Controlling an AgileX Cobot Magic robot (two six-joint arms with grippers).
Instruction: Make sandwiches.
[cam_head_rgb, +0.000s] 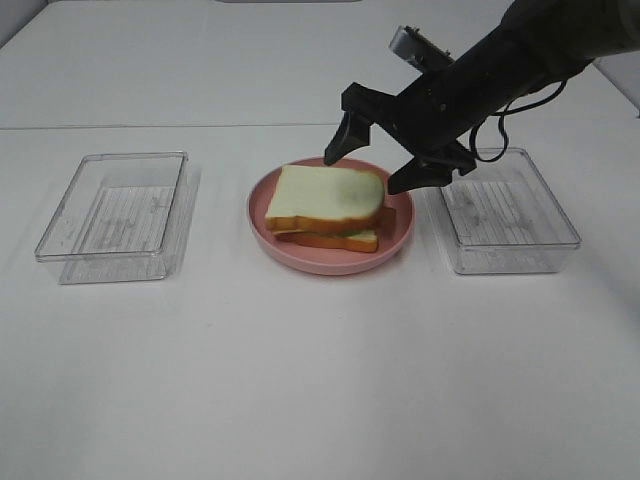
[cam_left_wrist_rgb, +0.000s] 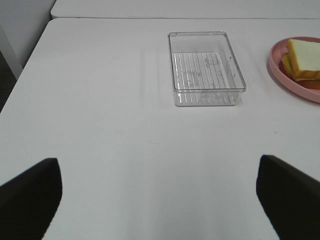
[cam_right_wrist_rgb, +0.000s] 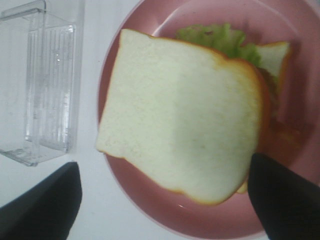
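Observation:
A sandwich (cam_head_rgb: 327, 205) lies on the pink round plate (cam_head_rgb: 310, 255) in the middle of the table: white bread with orange-brown crust on top, green lettuce and a second slice below. The right wrist view shows its top slice (cam_right_wrist_rgb: 185, 135), sitting askew, with lettuce (cam_right_wrist_rgb: 220, 37) peeking out. My right gripper (cam_head_rgb: 375, 165) hangs open just above the sandwich's far right side, one finger (cam_head_rgb: 340, 140) behind it and one (cam_head_rgb: 425, 175) at its right. It holds nothing. My left gripper (cam_left_wrist_rgb: 160, 192) is open and empty over bare table, far from the plate (cam_left_wrist_rgb: 290, 82).
A clear plastic tray (cam_head_rgb: 115, 215) stands left of the plate; it also shows in the left wrist view (cam_left_wrist_rgb: 205, 67). A second clear tray (cam_head_rgb: 505, 215) stands right of the plate, under my right arm. A table seam runs across the back.

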